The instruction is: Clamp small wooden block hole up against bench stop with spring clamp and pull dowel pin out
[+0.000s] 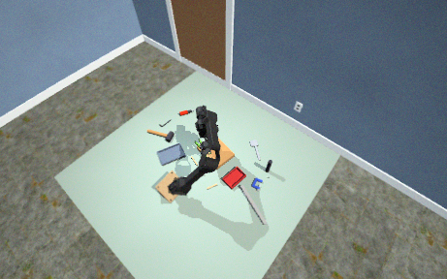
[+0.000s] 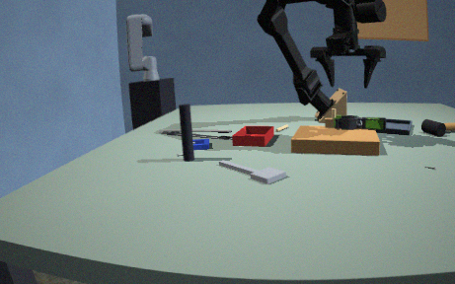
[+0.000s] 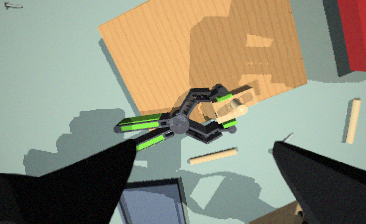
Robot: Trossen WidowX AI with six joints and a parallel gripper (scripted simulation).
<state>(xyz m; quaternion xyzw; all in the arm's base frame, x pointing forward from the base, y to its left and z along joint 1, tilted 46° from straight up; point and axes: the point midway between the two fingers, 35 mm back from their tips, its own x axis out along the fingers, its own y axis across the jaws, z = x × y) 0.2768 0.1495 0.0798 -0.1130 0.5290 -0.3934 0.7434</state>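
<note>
Hovering over the clamp, gripper [image 1: 201, 130] [image 2: 349, 88] [image 3: 204, 146] spread wide, nothing grasped. Small wooden block [image 3: 226, 116] sits between the spring clamp's [image 1: 198, 143] [image 2: 374, 123] [image 3: 179, 124] jaws, by one side of the board [image 1: 226, 154] [image 2: 335, 140] [image 3: 159, 60], well in from the table's [image 1: 120, 184] [image 2: 172, 212] [image 3: 34, 75] door-side edge. Handling estimate: block light, rigid; clamp springy, best squeezed across both handles. Dowel pin [image 3: 240, 109] probably stiff, slippery if pinched off-centre; take its exposed head, pull straight up.

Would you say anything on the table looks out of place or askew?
Nothing looks spilled or damaged. One mild oddity: a black cylinder stands upright, while the hammer lies flat.
</note>
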